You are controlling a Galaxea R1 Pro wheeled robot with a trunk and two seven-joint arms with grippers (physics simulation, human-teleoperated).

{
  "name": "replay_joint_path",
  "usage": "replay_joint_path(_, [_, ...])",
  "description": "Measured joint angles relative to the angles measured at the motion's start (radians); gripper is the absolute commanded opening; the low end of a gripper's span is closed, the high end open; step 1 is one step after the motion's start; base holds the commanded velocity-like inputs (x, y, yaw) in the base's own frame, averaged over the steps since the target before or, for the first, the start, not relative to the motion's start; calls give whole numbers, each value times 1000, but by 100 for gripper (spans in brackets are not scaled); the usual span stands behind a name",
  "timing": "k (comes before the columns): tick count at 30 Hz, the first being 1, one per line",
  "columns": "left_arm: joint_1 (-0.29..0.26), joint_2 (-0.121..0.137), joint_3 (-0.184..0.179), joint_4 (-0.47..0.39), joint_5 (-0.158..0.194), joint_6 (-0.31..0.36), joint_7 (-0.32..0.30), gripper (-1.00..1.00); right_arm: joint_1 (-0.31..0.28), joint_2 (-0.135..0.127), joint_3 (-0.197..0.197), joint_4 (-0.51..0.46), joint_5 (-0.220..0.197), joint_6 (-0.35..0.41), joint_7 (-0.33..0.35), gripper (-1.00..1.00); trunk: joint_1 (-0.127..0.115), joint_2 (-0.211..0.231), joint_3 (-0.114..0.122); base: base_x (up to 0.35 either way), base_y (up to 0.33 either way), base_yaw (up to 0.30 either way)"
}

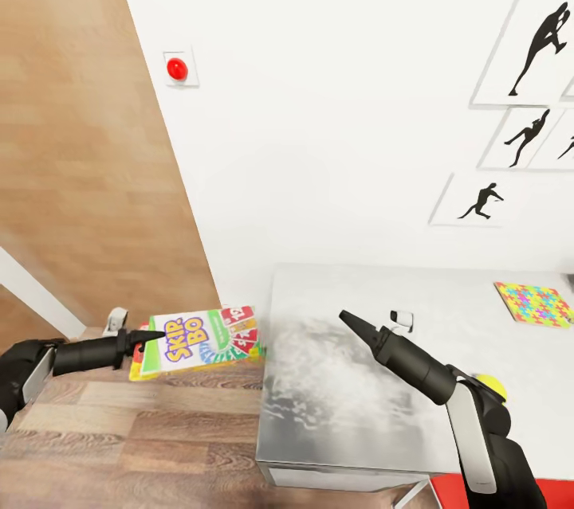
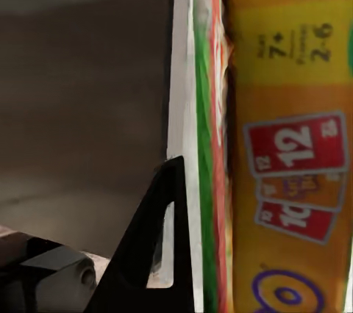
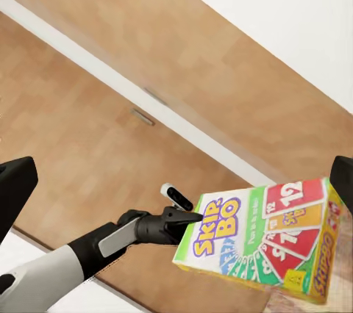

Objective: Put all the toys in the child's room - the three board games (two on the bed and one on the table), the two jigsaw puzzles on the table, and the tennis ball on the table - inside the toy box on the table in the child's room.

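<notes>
The left gripper [image 1: 151, 338] is clamped on the near edge of the SKIP-BO board game [image 1: 209, 339] and carries it flat in the air over the wood floor [image 1: 119, 429], just short of the table [image 1: 319, 413] edge that lies ahead of the fingers. In the left wrist view one dark finger [image 2: 158, 247] presses against the box's broad face, seen edge-on, with the yellow printed thin side beyond it. A second layer of yellow and red shows under the box in the head view; it may be another game held along with it, but I cannot tell for sure. The right wrist view looks across at the same grasp: the fingertips pinch one short edge and the rest of the box hangs out past them unsupported.

The right gripper [image 1: 348, 319] hovers over the table, holding nothing, and its fingertips appear in the right wrist view far apart, so it stands wide open. Beyond it, toward the wall, lies a jigsaw puzzle [image 1: 533, 303]; close behind its wrist sits the tennis ball [image 1: 493, 386].

The box looks light, stiff and slick, being thin printed cardboard. Held by one edge it is likely to droop or swivel in the grip, so a firm pinch further in from the edge, or a slow level carry, seems wise. It should slide readily once set down.
</notes>
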Motion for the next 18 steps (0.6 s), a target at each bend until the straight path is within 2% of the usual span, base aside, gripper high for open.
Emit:
replay_joint_path(4, [-11, 34, -1, 0, -3, 16, -105, -100, 0, 1, 0, 0, -1, -20, 3, 100, 0, 0, 0, 0, 0, 0])
replay_joint_path(7, [-15, 49, -2, 0, -7, 23, -153, -100, 7, 1, 0, 0, -1, -59, 21, 100, 0, 0, 0, 0, 0, 0])
replay_joint_path(10, [-16, 61, -3, -1, -7, 27, -181, -100, 13, 1, -2, 0, 0, -82, 53, 100, 0, 0, 1, 0, 0, 0])
replay_joint_path(18, [-17, 67, -12, -29, -7, 28, -224, -100, 17, 1, -1, 0, 0, -95, 88, 100, 0, 0, 12, 0, 0, 0])
